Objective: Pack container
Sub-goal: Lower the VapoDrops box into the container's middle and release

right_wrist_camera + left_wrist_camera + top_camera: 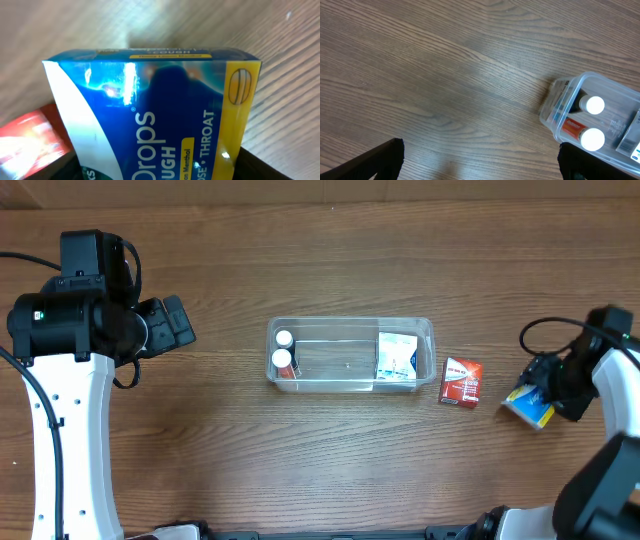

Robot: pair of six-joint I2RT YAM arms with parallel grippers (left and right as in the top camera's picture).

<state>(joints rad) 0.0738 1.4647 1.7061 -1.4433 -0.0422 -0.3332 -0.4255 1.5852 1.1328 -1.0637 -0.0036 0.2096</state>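
Observation:
The clear plastic container (350, 324) lies at the table's middle. It holds two white-capped bottles (284, 360) at its left end and a white-and-blue box (397, 358) at its right end. The container's corner and bottles also show in the left wrist view (555, 107). My left gripper (480, 162) is open and empty, left of the container. My right gripper (535, 395) is shut on a blue-and-yellow cough drops box (165, 120) at the table's right side (528, 406). A red box (461, 382) lies on the table between the container and the right gripper.
The wooden table (330, 470) bears nothing else. The red box also shows at the left edge of the right wrist view (30, 137). Black cables run by both arms.

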